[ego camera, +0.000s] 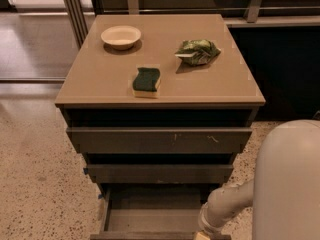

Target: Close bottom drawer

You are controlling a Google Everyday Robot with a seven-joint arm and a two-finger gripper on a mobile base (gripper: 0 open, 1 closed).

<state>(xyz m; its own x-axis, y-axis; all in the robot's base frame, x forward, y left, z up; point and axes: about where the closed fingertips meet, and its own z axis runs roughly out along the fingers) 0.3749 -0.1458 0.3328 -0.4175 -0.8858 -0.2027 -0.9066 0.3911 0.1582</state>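
The bottom drawer [152, 219] stands pulled out at the foot of the cabinet, a shallow box with a flat grey floor; its front edge runs along the bottom of the view. My gripper [202, 235] is at the drawer's front right corner, mostly cut off by the frame's lower edge. The white wrist [220, 211] leads down to it from the large white arm segment [287, 184] at the right. Above the drawer sit the mid-width drawer front [160, 174] and the widest, scratched drawer front [160, 140].
On the tan cabinet top [100, 79] lie a cream bowl [120, 36], a green-and-yellow sponge [146, 81] and a green snack bag [197, 51]. Speckled floor lies to the left. A dark counter front stands at the right and a metal rail frame at the back left.
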